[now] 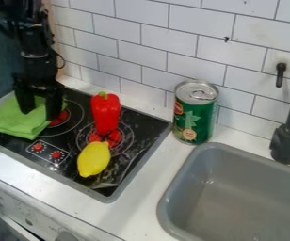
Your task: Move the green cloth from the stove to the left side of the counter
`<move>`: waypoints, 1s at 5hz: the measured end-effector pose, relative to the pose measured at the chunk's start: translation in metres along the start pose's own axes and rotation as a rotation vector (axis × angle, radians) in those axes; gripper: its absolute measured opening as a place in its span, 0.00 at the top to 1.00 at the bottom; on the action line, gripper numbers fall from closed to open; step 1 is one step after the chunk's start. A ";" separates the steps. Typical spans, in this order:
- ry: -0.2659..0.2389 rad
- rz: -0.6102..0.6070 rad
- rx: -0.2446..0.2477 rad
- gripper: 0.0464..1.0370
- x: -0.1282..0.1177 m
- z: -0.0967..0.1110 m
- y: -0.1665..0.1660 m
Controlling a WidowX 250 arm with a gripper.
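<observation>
Across the back, one white tiled wall (141, 56). Below, one white bench (141, 188), a narrow strip running between hob edge and sink rim. At right, one grey sink (163, 207), cut off at the view's edge. At left, one black metal-framed hob (141, 129). Down from upper left, one black arm (32, 42), with pincer (38, 113) released, fingers spread apart over one folded green cloth (12, 120) on the hob's left corner, overlapping its frame. Behind the sink, close to its rim, one green can (195, 115) with printed label. One black tap (289, 136), right. Mid-hob, one red pepper (107, 113); just in front, one yellow lemon (94, 159). Two red dial marks (38, 146) near the front edge.
</observation>
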State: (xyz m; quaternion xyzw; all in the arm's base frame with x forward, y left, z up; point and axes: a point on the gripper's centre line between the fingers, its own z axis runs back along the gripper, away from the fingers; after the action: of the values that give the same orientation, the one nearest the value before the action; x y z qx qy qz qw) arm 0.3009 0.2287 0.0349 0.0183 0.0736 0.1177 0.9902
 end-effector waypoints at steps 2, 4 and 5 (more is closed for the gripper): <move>0.071 0.005 -0.019 0.03 -0.041 -0.009 0.013; 0.122 0.025 -0.010 0.04 -0.066 -0.015 0.021; 0.134 0.025 -0.034 0.04 -0.065 -0.012 0.025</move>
State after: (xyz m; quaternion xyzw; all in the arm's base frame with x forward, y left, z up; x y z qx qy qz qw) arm 0.2311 0.2383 0.0331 -0.0055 0.1376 0.1320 0.9816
